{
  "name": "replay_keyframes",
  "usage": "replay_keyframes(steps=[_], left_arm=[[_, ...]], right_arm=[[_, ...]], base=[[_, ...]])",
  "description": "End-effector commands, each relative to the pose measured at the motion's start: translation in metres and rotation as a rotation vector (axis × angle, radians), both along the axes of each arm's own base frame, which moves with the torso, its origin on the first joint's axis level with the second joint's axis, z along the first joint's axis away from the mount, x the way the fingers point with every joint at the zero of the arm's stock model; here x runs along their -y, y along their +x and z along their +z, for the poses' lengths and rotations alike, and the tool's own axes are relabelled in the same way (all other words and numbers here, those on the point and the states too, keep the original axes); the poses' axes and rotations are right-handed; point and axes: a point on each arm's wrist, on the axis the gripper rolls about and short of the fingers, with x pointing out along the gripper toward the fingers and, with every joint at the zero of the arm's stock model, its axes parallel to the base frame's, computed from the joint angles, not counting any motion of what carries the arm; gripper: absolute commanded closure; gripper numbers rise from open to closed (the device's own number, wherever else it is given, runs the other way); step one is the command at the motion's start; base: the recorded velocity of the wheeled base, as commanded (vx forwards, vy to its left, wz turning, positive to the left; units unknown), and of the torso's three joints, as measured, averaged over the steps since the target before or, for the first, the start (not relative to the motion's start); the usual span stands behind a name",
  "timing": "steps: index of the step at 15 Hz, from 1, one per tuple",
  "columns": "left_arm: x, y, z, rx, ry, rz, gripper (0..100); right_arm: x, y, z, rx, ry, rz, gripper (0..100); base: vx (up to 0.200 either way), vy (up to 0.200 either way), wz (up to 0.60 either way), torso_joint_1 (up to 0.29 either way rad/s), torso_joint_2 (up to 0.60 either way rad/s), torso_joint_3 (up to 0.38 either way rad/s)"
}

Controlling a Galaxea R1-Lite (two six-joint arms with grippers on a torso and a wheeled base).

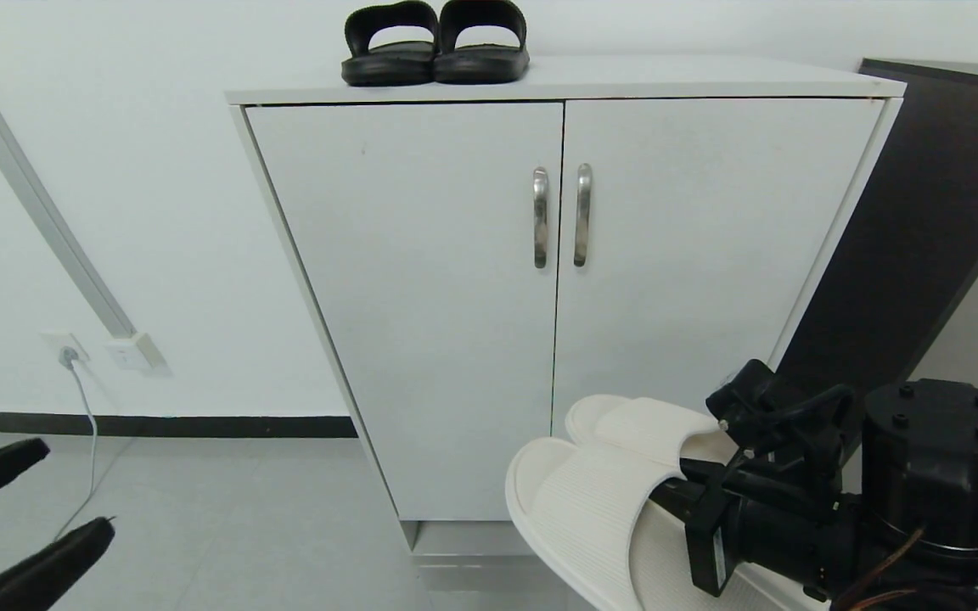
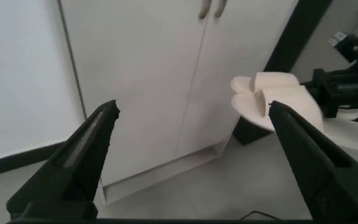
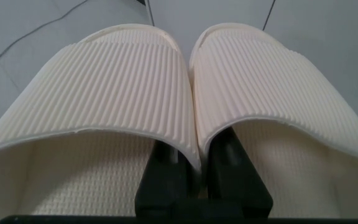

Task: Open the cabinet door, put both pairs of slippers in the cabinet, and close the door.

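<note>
Step 1 pending: cabinet (image 1: pixel 404 297) shut, black slippers (image 1: pixel 435 47) on its top; right gripper (image 1: pixel 686 497) pinches white pair (image 1: pixel 599 484), left gripper (image 2: pixel 192 111) wide, empty, likely next to pull a handle (image 1: pixel 540 217).

the cabinet (image 1: pixel 421 339) stands against the wall, with its two handles (image 1: pixel 540 217) side by side at the middle seam. one pair of slippers (image 1: pixel 435 42) sits on the cabinet's top, left of centre, near the front edge. the second pair (image 1: pixel 599 492) hangs low before the right door, clamped in the right claw (image 3: pixel 201 186). the left claw (image 1: pixel 77 485) is low over the floor, left of the cabinet, spread wide.
</note>
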Motion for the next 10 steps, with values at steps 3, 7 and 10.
replay_keyframes(steps=[3, 7, 10], left_arm=[[0.036, 0.062, 0.018, -0.070, 0.013, -0.238, 0], [0.095, 0.120, 0.031, -0.024, -0.018, -0.273, 0], [0.143, 0.154, 0.043, -0.005, -0.029, -0.325, 0]], right_arm=[[-0.001, 0.000, -0.001, 0.001, 0.001, 0.003, 100], [-0.003, 0.004, -0.004, -0.012, -0.005, -0.009, 100], [-0.003, 0.010, -0.008, -0.014, -0.008, -0.024, 100]], base=[[0.000, 0.000, 0.00, 0.000, 0.00, 0.000], [0.000, 0.000, 0.00, 0.000, 0.00, 0.000], [0.000, 0.000, 0.00, 0.000, 0.00, 0.000]])
